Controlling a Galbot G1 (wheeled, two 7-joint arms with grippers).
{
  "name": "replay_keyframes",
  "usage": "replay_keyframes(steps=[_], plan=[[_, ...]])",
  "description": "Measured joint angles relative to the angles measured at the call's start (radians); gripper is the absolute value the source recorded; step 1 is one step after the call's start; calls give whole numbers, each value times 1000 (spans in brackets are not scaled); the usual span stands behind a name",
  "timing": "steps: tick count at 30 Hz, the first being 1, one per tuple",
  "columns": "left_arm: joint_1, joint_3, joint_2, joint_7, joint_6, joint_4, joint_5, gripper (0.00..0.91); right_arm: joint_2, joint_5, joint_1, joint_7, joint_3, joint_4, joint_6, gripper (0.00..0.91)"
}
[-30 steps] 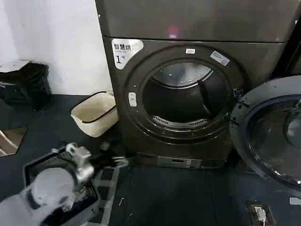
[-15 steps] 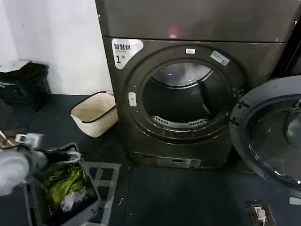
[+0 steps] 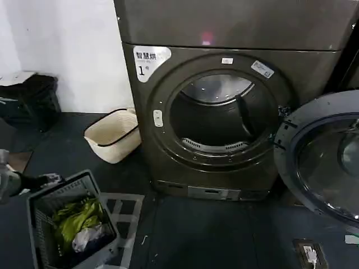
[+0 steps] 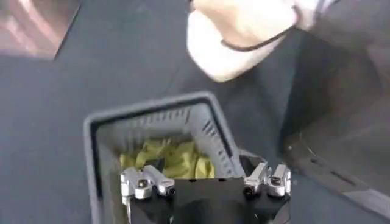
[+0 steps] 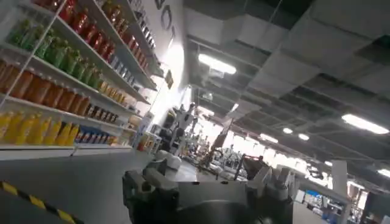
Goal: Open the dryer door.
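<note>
left gripper [image 4: 206,184]: ours, spread wide, holding nothing, low on the near left over the grey basket [image 3: 39,203]
dryer [image 3: 224,106]: center
door [image 3: 322,157]: already swung fully open, far right
risk: we reckon any arm swing could clip that basket

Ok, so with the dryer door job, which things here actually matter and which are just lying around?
Part of the job:
- dryer, labelled "1"
- dryer door, already swung open on the right
- left gripper, open, over the grey basket

Just lying about:
- grey basket of green clothes
- cream basket by the wall
- black bin
</note>
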Motion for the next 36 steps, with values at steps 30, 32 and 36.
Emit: replay_keyframes(steps=[30, 32, 36], plan=[[-13, 23, -45, -62, 0, 225, -167, 907, -2, -10, -19, 74, 46, -88, 26, 907], [-12, 25, -45, -62, 0, 224, -168, 907, -1, -8, -20, 75, 49, -95, 33, 907], [-12, 45, -41, -46, 0, 215, -162, 907, -1, -1, -20, 69, 51, -110, 66, 907]])
